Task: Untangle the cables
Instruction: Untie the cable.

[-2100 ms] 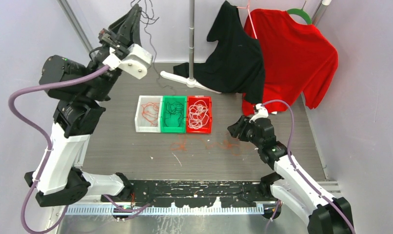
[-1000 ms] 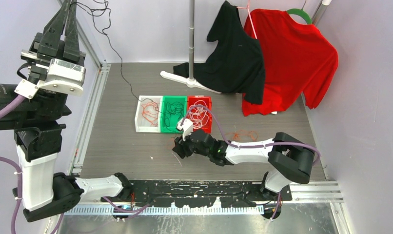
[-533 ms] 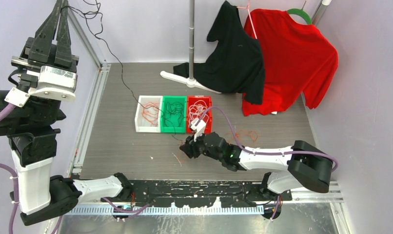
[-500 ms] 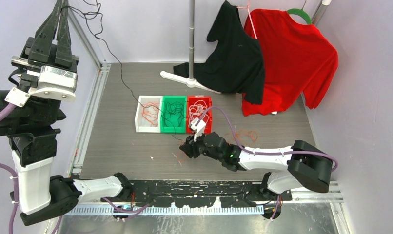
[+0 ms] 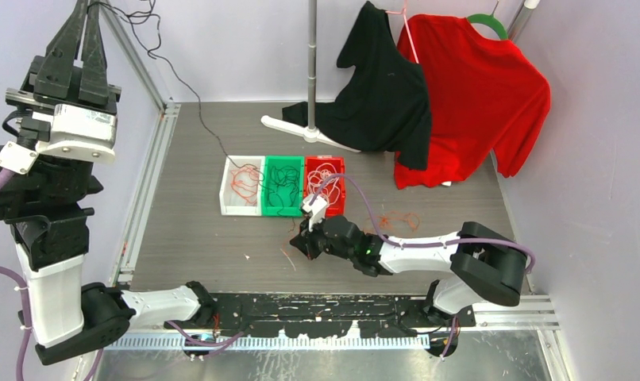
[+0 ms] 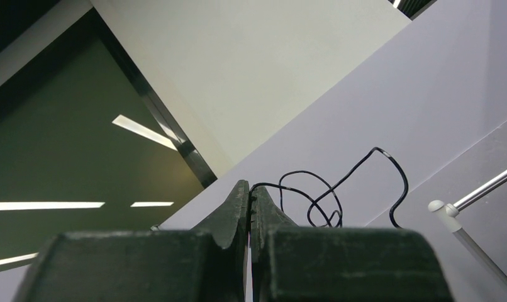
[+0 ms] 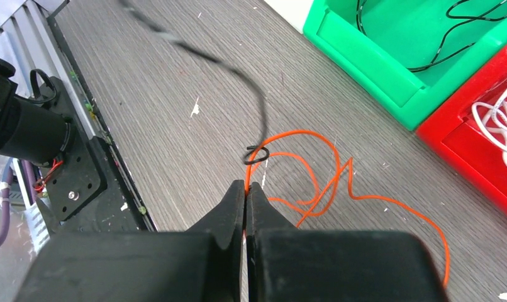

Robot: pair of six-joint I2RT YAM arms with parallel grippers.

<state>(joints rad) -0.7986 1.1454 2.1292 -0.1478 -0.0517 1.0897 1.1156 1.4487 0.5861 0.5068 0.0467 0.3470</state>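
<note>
Orange cable [image 7: 295, 131] lies loose on the table [image 5: 198, 230] just in front of the green bin [image 7: 364, 60], looping and crossing over itself. Right gripper [image 7: 246, 187] sits low over the table at that spot, fingers pressed together and pinching one end of the orange cable. A black cable [image 7: 261, 113] comes down through the air from the bin's left. Its end hooks round the orange cable directly ahead of the fingertips, and the two touch there.

Left gripper [image 6: 249, 189] is held high, well to the left of and behind the green bin, tips pointing up. Its jaws are clamped on black cable, which curls in loose loops past the tips. From there a black line slants down toward the green bin; I cannot trace it all the way across.

Inside the green bin: black strands [image 5: 281, 181]. White bin [image 5: 226, 194], touching its left side, holds orange-red strands [image 5: 243, 181]. Red bin [image 7: 471, 151], touching its right side, holds white strands [image 7: 499, 123]. More orange loops [image 5: 396, 218] lie on the table further right, past the red bin.

Behind the green bin: a stand pole [image 5: 311, 63], with a black shirt [image 5: 384, 87] and a red shirt [image 5: 476, 95] hanging.
</note>
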